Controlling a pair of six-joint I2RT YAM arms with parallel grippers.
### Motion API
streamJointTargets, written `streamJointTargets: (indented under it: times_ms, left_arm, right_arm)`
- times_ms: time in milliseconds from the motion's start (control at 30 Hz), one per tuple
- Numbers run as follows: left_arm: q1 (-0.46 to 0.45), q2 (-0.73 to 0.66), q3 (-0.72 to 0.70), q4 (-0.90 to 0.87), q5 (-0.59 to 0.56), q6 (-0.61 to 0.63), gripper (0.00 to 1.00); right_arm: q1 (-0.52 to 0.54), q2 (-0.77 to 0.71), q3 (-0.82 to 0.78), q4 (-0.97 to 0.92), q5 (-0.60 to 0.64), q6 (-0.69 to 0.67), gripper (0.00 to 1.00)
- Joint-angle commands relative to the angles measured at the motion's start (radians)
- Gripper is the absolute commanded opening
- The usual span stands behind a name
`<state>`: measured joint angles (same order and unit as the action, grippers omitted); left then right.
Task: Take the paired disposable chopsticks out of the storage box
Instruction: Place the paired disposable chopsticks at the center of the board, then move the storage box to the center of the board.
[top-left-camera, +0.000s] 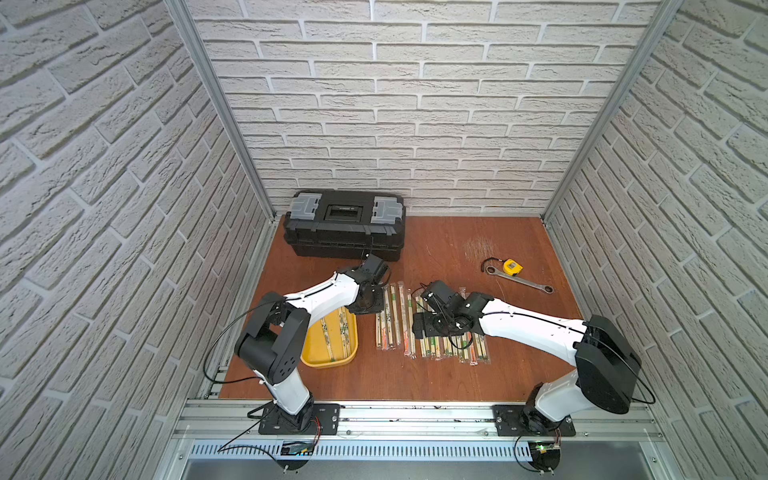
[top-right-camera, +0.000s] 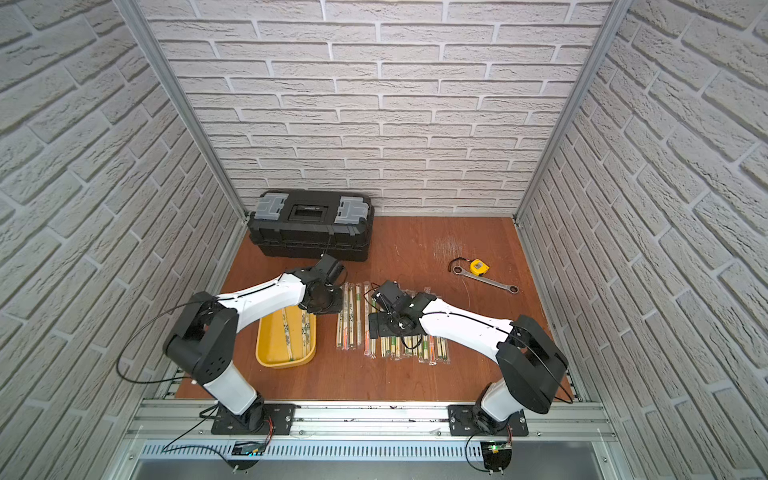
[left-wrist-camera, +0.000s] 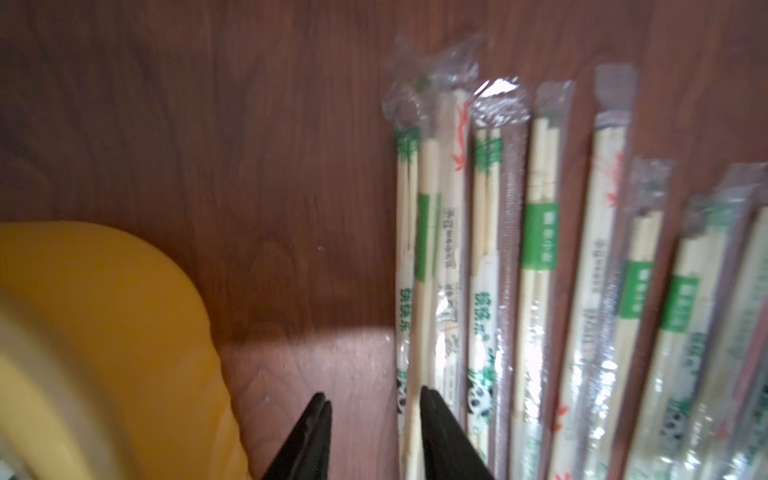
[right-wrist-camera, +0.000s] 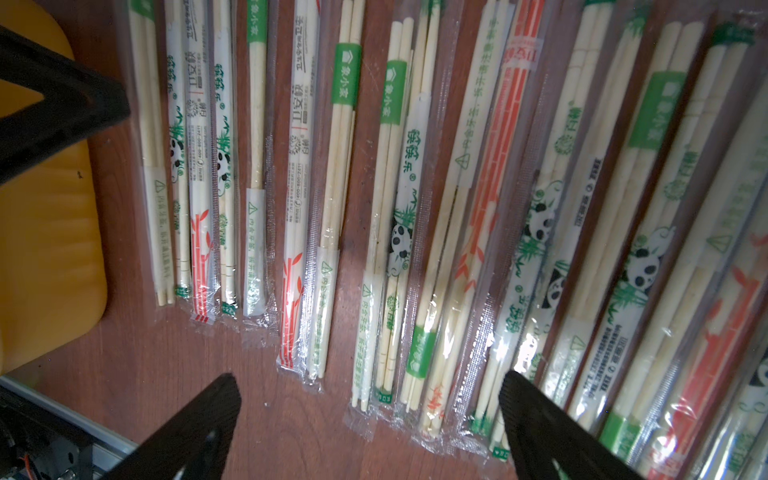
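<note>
In both top views I see the storage box (top-left-camera: 328, 362) (top-right-camera: 282, 362) on the tabletop (top-left-camera: 436, 382), with a few paired disposable chopsticks (top-left-camera: 332, 334) (top-right-camera: 305, 328) lying lengthwise inside it. A row of sleeved pairs (top-left-camera: 390, 322) (top-right-camera: 353, 320) lies flat on the wood just beside the box, on the right arm's side. My left tool (top-left-camera: 368, 306) (top-right-camera: 323, 305) hangs near the box's far corner, by the nearest end of that row. My right tool (top-left-camera: 420, 328) (top-right-camera: 376, 326) sits over the row, further from the box. From up here I cannot tell how either tool's jaws stand. A black toolbox (top-left-camera: 345, 226) stands beyond the box against the back wall. A yellow tape measure (top-left-camera: 512, 266) and a ratchet wrench (top-left-camera: 524, 281) lie well apart from the box, past the row.

In the left wrist view, the left tool (left-wrist-camera: 374, 397) has its jaws parted and grips nothing. Bare wood shows between them. One of the fingers (left-wrist-camera: 436, 424) overlaps the sleeved pair closest to the box (left-wrist-camera: 104, 311). The picture is blurred.

In the right wrist view, the right tool (right-wrist-camera: 368, 384) is spread wide and empty above the row (right-wrist-camera: 340, 166), which shows green, orange and panda prints. The box's yellow edge (right-wrist-camera: 50, 228) shows beside the row's end.
</note>
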<state>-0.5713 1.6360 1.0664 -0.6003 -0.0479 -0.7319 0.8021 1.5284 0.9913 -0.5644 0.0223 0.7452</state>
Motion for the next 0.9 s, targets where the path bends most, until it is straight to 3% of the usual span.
streamJointTargets:
  times_ms: [0, 233, 433, 700, 867]
  left_arm:
    - [0.004, -0.090, 0.008, -0.027, -0.024, 0.011, 0.41]
    - [0.061, -0.204, -0.065, -0.045, -0.041, 0.002, 0.43]
    - [0.068, -0.204, -0.088, -0.042, -0.050, -0.015, 0.44]
    - [0.070, -0.114, -0.043, -0.006, -0.044, -0.001, 0.44]
    - [0.068, 0.014, 0.042, -0.006, -0.037, 0.031, 0.45]
  right_arm:
    - [-0.002, -0.002, 0.020, 0.012, 0.002, -0.001, 0.98]
    - [-0.003, 0.003, 0.017, 0.018, -0.002, -0.002, 0.99]
    - [-0.002, 0.018, 0.022, 0.026, -0.002, -0.002, 0.99]
    - [-0.002, 0.052, 0.071, 0.026, -0.014, -0.012, 0.98]
    - [-0.003, 0.060, 0.077, 0.023, -0.007, -0.012, 0.98]
